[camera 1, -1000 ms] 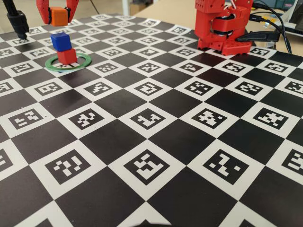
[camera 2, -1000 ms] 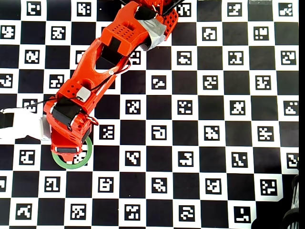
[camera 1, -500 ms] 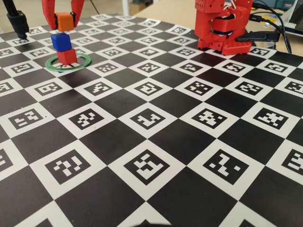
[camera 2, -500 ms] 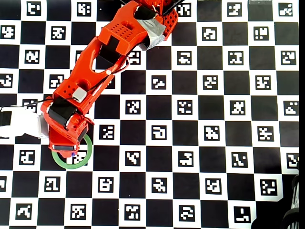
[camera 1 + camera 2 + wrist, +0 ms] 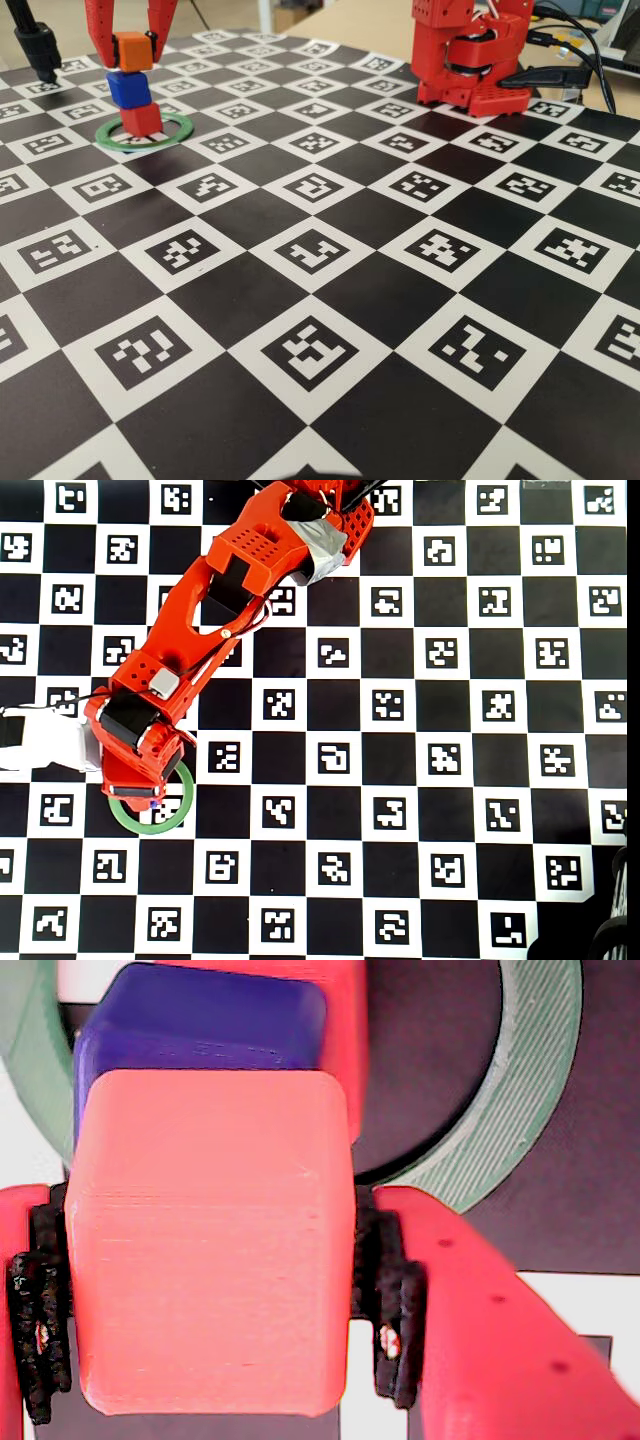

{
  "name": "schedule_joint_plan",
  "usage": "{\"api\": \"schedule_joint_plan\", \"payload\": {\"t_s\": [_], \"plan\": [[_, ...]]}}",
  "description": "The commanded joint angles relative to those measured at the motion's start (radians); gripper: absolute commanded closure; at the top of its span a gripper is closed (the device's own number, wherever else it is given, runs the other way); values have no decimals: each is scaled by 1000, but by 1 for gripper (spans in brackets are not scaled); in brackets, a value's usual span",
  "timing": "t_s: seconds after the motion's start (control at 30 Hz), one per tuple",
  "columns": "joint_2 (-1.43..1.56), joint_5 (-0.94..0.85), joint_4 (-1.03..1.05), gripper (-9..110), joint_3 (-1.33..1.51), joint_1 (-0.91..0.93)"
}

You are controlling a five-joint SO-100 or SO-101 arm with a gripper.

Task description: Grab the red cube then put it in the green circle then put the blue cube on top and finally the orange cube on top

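Observation:
In the fixed view the red cube stands inside the green circle, and the blue cube rests on it, turned a little. My gripper is shut on the orange cube, held directly over the blue cube, touching it or a hair above. In the wrist view the orange cube fills the space between the black pads; behind it show the blue cube, a strip of the red cube and the green circle. In the overhead view the arm hides the stack, leaving only the green circle.
The table is a black-and-white checkerboard with printed markers. The arm's red base stands at the back right with cables beside it. A black post rises at the back left. A white object lies left of the gripper in the overhead view.
The gripper has carried the orange cube down and across until it is right above the blue cube. The blue and red cubes have stayed in place.

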Motion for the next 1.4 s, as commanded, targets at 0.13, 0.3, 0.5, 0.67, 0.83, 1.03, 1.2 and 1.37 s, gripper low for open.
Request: {"api": "schedule_joint_plan", "payload": {"t_s": [0.13, 0.3, 0.5, 0.67, 0.83, 1.03, 1.2, 1.37], "plan": [[110, 12, -25, 96, -20, 8], [107, 14, -34, 96, -20, 8], [106, 18, -40, 95, -17, 5], [103, 20, -40, 95, -11, 5], [103, 17, -37, 95, -5, 5], [101, 20, -34, 95, 6, -2], [100, 25, -34, 95, 6, -5], [101, 32, -29, 88, 6, -2]]}}
